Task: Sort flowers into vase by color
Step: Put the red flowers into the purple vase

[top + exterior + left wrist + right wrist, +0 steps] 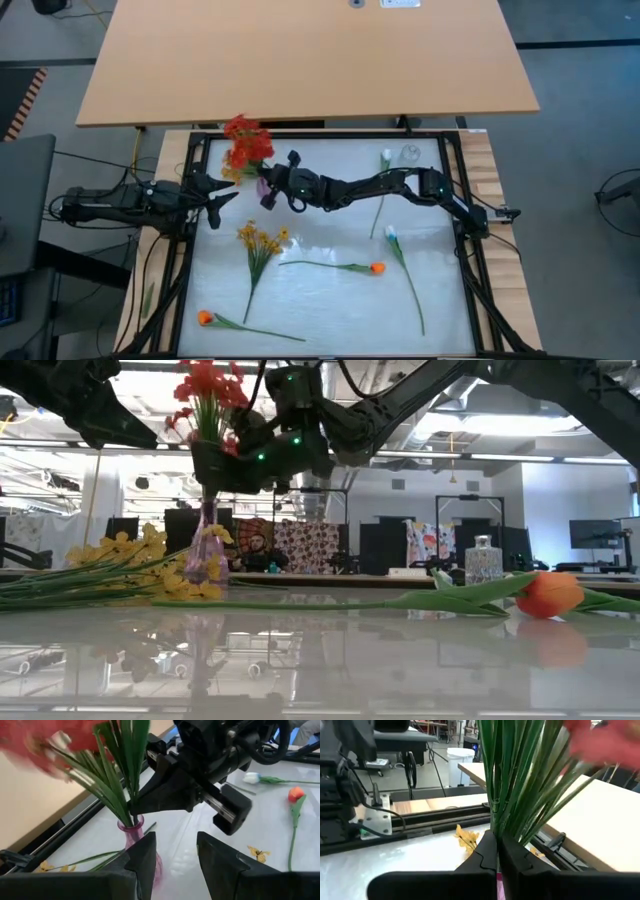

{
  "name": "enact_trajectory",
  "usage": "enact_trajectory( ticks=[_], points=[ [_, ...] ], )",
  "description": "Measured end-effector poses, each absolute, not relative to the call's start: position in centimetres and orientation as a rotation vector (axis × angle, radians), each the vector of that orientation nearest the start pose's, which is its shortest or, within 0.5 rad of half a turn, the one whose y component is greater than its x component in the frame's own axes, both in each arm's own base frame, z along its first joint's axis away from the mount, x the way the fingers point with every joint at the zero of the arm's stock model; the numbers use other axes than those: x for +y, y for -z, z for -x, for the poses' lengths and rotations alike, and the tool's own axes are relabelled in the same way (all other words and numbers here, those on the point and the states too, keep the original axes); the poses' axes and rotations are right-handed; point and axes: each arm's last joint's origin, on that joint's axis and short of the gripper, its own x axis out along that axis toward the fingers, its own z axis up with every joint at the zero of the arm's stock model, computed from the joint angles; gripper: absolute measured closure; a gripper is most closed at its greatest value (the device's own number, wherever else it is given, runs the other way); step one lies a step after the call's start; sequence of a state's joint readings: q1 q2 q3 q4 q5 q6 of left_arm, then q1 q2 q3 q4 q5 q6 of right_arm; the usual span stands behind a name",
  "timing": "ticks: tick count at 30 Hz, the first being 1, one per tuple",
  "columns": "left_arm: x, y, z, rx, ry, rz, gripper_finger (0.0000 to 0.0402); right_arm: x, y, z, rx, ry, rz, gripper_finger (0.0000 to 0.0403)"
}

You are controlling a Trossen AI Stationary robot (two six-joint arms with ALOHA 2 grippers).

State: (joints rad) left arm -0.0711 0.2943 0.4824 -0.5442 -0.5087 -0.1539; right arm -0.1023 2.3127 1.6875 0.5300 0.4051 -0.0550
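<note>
A red flower spray [245, 145] on green stems stands in a pink vase [205, 545] near the table's far left. Its stem ends enter the vase neck [134, 827]. My right gripper [268, 185] reaches across from the right and is shut on the stems just above the vase mouth. My left gripper [225, 195] hovers open to the left of the vase; in its wrist view the vase shows just beyond its left finger [145, 857]. My right gripper [497, 851] pinches the bundle of green stems [495, 820] between its two fingers, low on the spray, just above the vase mouth. The fingers come level from the table's right, across the stems. The spray stands nearly upright with its lower ends in the vase.
On the table lie a yellow spray [258, 240], an orange tulip [375, 267], another orange flower [205, 318] near the near edge, and two white flowers [388, 160] [392, 235]. A clear glass vase [410, 153] stands far right. A black frame [320, 133] rims the work surface.
</note>
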Motion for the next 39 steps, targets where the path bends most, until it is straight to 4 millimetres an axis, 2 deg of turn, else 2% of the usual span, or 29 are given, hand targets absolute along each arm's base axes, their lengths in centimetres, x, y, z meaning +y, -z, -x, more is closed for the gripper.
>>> enact_trajectory(
  ticks=[9,19,25,33,39],
  points=[
    [0.8,-25.2,-8.5,0.309,-0.459,0.047,0.0269,-6.4,-19.4,-52.2,0.116,0.489,0.091,0.0370],
    [0.8,-25.2,-8.5,0.310,-0.459,0.047,0.0269,-6.7,-19.2,-52.2,0.139,0.492,0.094,0.0225],
    [0.8,-25.2,-8.5,0.310,-0.460,0.047,0.0269,-6.4,-19.3,-51.8,0.250,0.444,0.128,0.0161],
    [0.8,-25.2,-8.5,0.313,-0.462,0.045,0.0269,-5.5,-21.0,-50.9,0.339,0.378,0.137,0.0148],
    [0.8,-25.2,-8.5,0.312,-0.472,0.044,0.0269,-5.5,-23.3,-49.5,0.426,0.230,0.106,0.0147]
  ],
)
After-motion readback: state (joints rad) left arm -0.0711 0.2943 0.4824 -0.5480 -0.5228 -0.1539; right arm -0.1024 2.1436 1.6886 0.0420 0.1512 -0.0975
